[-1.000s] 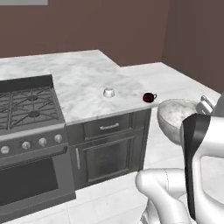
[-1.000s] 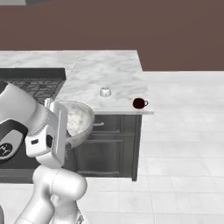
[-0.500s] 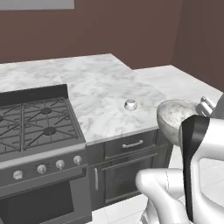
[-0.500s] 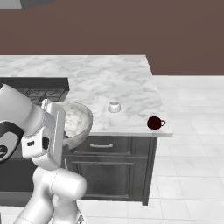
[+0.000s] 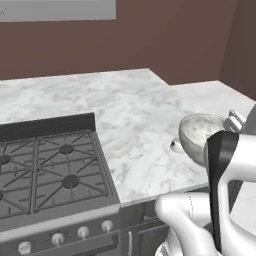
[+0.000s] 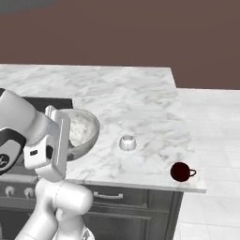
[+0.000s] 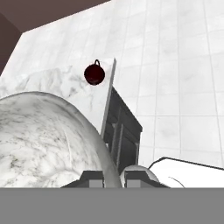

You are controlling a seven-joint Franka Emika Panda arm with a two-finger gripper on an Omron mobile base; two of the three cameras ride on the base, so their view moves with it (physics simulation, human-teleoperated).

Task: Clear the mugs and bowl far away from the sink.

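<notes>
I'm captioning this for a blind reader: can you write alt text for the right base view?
The white arm holds a speckled grey-white bowl above a marble counter, beside a black stove. A small pale mug sits upside down mid-counter and a dark red mug stands near the front right corner.

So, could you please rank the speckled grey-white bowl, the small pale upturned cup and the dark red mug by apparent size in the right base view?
1. Speckled grey-white bowl, though nearest the camera.
2. Dark red mug.
3. Small pale upturned cup, close to the mug in size; unsure.
</notes>
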